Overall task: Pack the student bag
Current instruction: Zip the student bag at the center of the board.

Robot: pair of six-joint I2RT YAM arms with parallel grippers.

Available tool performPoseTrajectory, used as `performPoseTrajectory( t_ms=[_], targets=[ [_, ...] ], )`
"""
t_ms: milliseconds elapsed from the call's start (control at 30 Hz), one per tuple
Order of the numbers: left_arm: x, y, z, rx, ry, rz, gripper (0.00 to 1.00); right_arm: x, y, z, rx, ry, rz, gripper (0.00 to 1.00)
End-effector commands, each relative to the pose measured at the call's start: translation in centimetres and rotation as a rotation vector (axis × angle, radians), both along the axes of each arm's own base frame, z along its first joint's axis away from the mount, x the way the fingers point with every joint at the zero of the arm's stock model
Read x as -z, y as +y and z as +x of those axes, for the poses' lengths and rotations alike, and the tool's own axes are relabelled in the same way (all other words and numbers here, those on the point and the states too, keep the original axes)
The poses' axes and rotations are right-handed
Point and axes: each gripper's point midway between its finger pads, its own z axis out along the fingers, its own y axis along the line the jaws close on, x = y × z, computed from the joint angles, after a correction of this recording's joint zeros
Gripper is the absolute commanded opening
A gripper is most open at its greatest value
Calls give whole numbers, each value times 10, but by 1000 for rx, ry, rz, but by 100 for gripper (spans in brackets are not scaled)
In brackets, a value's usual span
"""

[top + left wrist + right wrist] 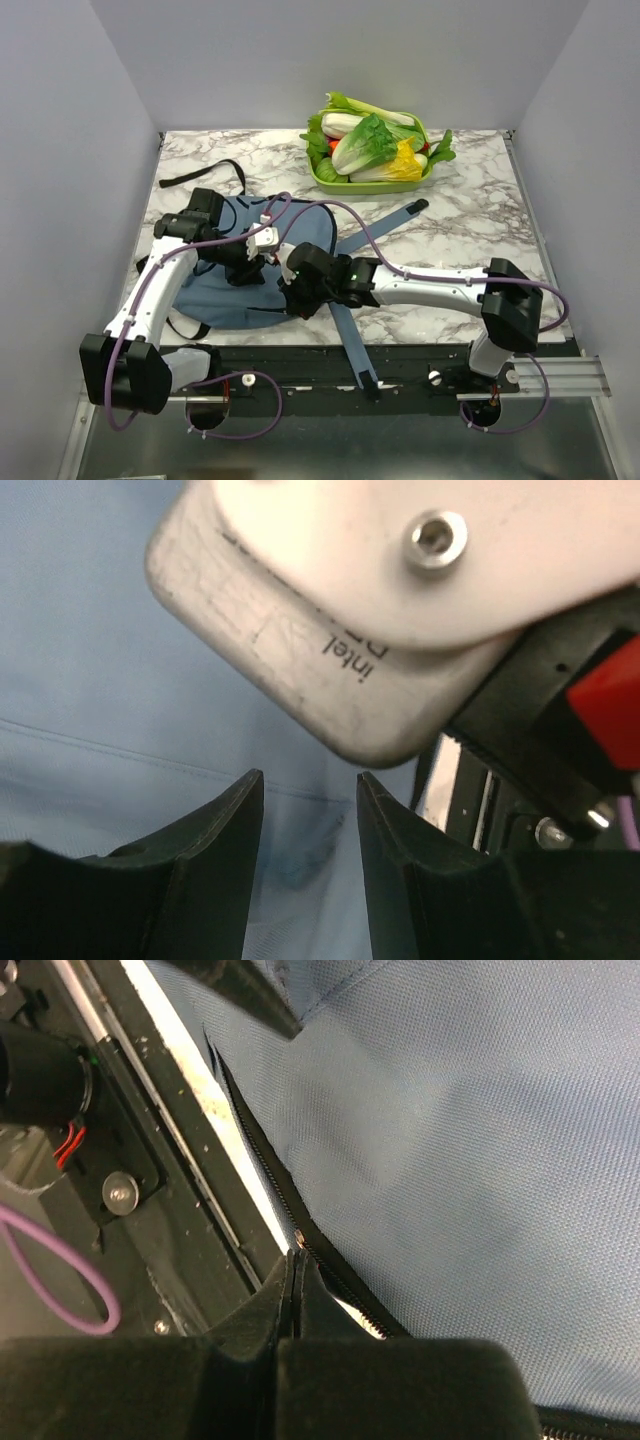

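Right claw (292, 1270) closed at student bag (450, 1140) zipper (262, 1165), hidden overhead

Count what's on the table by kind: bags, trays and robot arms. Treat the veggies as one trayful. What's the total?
Student bag: 1
Green tray of vegetables: 1
Robot arms: 2, left arm and right arm
Total: 4
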Motion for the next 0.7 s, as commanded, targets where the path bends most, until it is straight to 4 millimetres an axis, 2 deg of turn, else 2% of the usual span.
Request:
performPoseTrajectory(
  t_ms=[0, 167, 267, 300, 433, 533, 567, 633, 667],
  targets=[
    [13, -4, -45, 243, -8, 75, 50, -58, -1, 82, 344, 137, 325, 1],
    [-8, -14, -36, 241, -85, 24, 50, -61, -7, 99, 389, 301, 425, 1],
    [-22, -22, -20, 160, -149, -26, 52, -68, -8, 110, 399, 346, 481, 1],
    [-29, -26, -8, 137, -211, -47, 53, -67, -10, 113, 406, 357, 485, 1],
    [-43, -27, 11, -5, -197, -78, 54, -70, -15, 119, 402, 388, 514, 1],
    [-54, -23, 20, -41, -178, -123, 54, -68, -17, 118, 403, 387, 511, 1],
    [-56, -22, 19, -14, -192, -130, 54, -67, -17, 118, 405, 388, 510, 1],
    [-48, -22, -4, 53, -102, -131, 56, -69, -19, 120, 414, 380, 514, 1],
    [-43, -23, -11, 121, -116, -121, 56, -70, -19, 121, 414, 375, 517, 1]
  ],
)
